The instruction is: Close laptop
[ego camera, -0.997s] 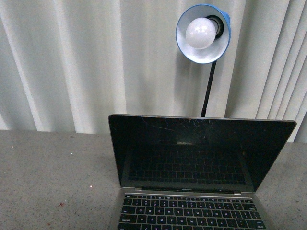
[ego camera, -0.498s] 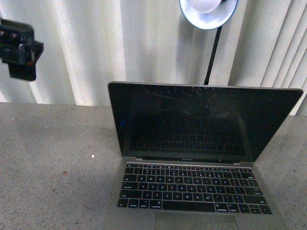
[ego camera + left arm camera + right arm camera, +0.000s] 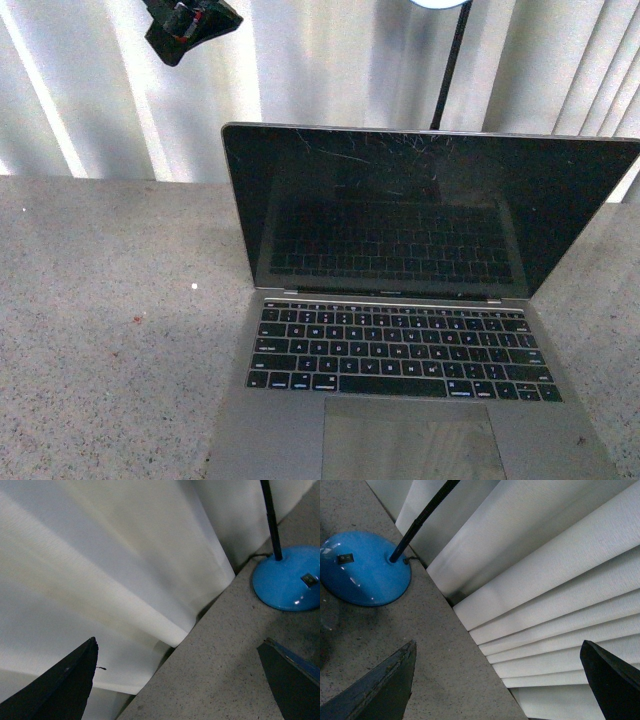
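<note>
The laptop (image 3: 400, 330) stands open on the grey table in the front view, silver-grey with black keys and a large trackpad. Its black screen (image 3: 420, 215) is upright and scratched near the top edge. My left gripper (image 3: 188, 25) is high at the upper left, above and behind the lid's left corner, apart from it. In the left wrist view the left gripper (image 3: 180, 680) is open and empty over the table's back edge. In the right wrist view the right gripper (image 3: 500, 680) is open and empty over the table's back edge. The right gripper is out of the front view.
A lamp with a blue base (image 3: 287, 577) and black stem (image 3: 450, 65) stands behind the laptop; its base shows in the right wrist view too (image 3: 362, 570). White pleated curtains (image 3: 330, 70) hang behind the grey speckled table (image 3: 100, 330).
The front view has tilted down, so more of the keyboard and trackpad shows and the lamp head has left the top. The left gripper has moved up and right toward the lid.
</note>
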